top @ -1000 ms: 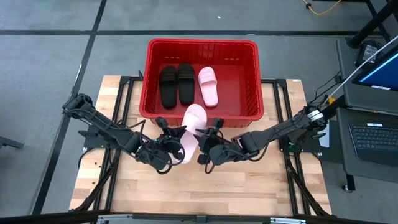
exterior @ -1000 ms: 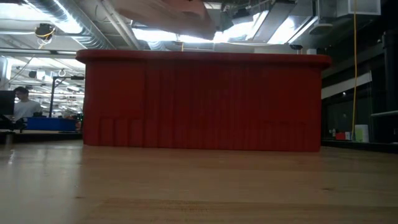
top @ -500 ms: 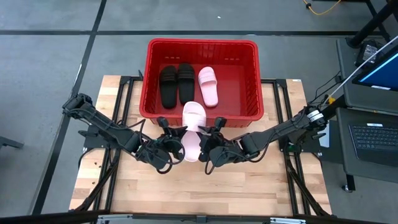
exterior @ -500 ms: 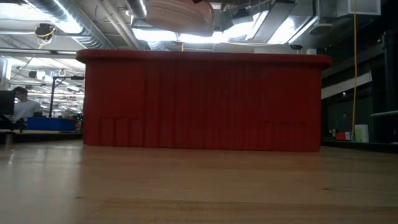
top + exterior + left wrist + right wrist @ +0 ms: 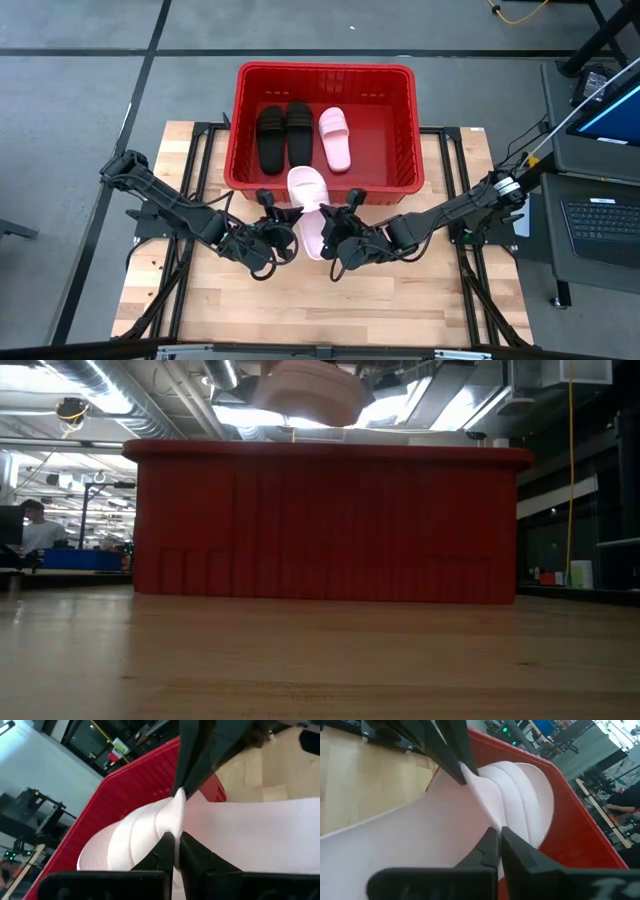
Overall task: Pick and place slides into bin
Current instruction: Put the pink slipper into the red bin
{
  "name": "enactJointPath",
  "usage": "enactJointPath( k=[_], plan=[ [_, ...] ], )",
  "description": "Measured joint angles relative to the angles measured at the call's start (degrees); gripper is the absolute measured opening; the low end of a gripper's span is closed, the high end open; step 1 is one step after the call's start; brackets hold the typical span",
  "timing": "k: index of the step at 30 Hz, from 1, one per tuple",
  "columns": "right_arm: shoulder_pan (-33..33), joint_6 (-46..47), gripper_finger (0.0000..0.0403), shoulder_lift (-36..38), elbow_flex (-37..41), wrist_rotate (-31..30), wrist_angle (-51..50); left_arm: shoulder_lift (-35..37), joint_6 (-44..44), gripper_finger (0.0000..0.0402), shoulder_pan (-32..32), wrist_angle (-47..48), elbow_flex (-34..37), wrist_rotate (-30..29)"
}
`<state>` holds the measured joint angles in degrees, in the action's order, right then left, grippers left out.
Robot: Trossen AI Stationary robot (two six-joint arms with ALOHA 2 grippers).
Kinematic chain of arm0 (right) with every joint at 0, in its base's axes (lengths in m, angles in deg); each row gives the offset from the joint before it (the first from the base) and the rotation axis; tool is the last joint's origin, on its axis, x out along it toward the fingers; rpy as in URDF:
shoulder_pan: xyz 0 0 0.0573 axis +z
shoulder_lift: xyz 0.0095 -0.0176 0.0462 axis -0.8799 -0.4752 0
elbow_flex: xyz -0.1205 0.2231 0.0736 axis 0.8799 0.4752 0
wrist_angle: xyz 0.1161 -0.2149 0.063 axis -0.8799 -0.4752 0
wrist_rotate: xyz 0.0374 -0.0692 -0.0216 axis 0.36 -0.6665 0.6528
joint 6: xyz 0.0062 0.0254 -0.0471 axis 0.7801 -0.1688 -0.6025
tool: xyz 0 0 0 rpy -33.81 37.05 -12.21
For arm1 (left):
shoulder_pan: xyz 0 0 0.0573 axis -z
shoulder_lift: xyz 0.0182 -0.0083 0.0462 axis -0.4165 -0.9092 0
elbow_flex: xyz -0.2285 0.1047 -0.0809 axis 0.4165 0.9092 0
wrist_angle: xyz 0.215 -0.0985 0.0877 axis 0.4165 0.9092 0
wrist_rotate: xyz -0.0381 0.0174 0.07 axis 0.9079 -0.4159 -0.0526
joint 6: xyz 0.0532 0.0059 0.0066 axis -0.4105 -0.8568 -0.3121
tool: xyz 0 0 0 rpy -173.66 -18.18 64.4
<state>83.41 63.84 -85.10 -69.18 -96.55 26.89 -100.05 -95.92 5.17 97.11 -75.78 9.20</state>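
A pale pink slide [image 5: 308, 203] hangs above the table just in front of the red bin [image 5: 325, 70], its strap end over the bin's near rim. My left gripper [image 5: 291, 224] and my right gripper [image 5: 327, 228] are shut on its strap, toward opposite sides. The low view shows only the slide's underside [image 5: 305, 385] above the bin's wall [image 5: 330, 525]. Two black slides [image 5: 284, 134] and another pink slide [image 5: 335, 137] lie side by side on the bin's floor. My left gripper pinches the rear edge of the slide's strap between its two fingers, toward the left side. It comes about level from the table's left. The slide is lifted clear, strap up. My right gripper pinches the rear edge of the strap toward its right side, coming about level from the table's right.
The bin stands at the table's far edge, with free floor right of the pink slide inside. Bare wooden tabletop [image 5: 320, 300] lies near the front edge. A desk with a laptop [image 5: 600, 215] stands off the table's right side. A person [image 5: 35, 525] sits far behind.
The held pink slide has turned about between the grippers: it was slanted, and now lies nearly straight toward the bin. Its strap end has gone a little toward the table's left and over the bin's near rim. Both grippers have stayed beside it.
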Motion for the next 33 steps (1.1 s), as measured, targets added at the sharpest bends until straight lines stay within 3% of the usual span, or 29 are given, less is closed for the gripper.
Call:
enactJointPath(
  k=[12,21,27,33],
  plan=[
    [-0.1,-1.0,0.0006,0.0,0.0,-0.7,0.3,0.0,-2.2,0.0063,0.3,-0.5,-0.1,5.6],
    [0.1,-1.4,0.0006,0.4,0.0,-2.5,0.3,4.1,-6.2,0.0107,3.9,-0.2,-0.1,-0.8],
    [0.1,-1.7,0.0006,3.3,0.0,-4.9,0.2,11.7,-6.5,0.0088,9.8,2.0,-0.1,-3.4],
    [-0.9,-1.5,0.0006,7.4,0.0,-7.4,-1.6,18.8,2.9,0.0017,13.6,13.2,-0.1,-3.7]
  ],
)
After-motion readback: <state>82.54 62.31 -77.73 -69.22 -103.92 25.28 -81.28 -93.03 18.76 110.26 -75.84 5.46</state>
